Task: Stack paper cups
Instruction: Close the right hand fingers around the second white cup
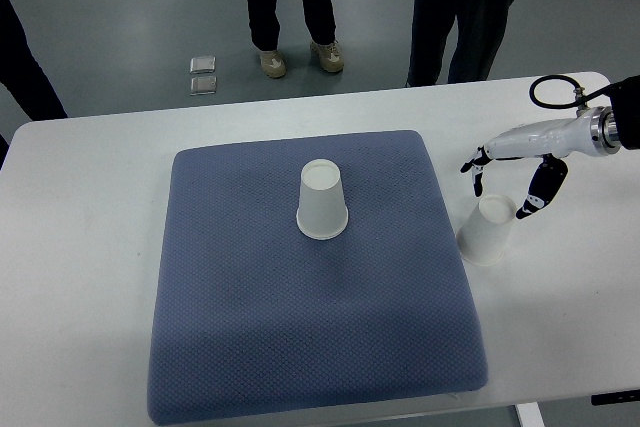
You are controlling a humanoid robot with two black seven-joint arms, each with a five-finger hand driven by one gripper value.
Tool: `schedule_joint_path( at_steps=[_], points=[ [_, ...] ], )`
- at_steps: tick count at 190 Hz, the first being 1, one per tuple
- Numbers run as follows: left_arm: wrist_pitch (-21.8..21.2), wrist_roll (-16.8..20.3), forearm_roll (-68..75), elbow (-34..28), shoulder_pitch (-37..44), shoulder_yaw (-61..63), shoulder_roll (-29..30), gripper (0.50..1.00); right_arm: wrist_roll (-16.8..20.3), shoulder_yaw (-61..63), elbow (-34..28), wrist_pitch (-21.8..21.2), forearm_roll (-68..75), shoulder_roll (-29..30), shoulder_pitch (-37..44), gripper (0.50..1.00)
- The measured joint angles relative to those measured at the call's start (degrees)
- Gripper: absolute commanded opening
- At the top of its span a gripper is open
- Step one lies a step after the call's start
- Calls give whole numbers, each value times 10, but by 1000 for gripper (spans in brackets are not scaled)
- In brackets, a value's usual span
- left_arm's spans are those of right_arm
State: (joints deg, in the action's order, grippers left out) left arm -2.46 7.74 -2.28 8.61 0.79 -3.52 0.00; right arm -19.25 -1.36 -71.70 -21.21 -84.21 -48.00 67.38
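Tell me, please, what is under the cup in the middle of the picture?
The cup stands upside down on the blue cushion, which lies on the white table. Whatever might sit inside the cup is hidden by its walls.

A single top view looks steeply down from the robot's side across the white rectangular tabletop (pixel 90 207) (grey floor (pixel 130 17) beyond), moderately near.

A white table (pixel 90 247) carries a blue cushion (pixel 310 327) and two paper cups (pixel 487 230).
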Motion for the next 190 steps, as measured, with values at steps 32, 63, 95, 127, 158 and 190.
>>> schedule_joint_path(
  at_steps=[32,63,95,127,158,190],
  points=[
    [0,0,0,0,0,0,0,1000,0,-3,-3,0,-1,1,-11,911],
    [0,0,0,0,0,0,0,1000,0,-4,-3,15,-4,7,-29,911],
    [0,0,0,0,0,0,0,1000,1,-4,1,32,-9,17,-40,909],
    [0,0,0,0,0,0,0,1000,1,-5,11,53,-21,28,-56,909],
    [0,0,0,0,0,0,0,1000,1,-6,22,72,-28,36,-67,909],
    [0,0,0,0,0,0,0,1000,2,-8,32,90,-28,41,-74,909]
  ],
)
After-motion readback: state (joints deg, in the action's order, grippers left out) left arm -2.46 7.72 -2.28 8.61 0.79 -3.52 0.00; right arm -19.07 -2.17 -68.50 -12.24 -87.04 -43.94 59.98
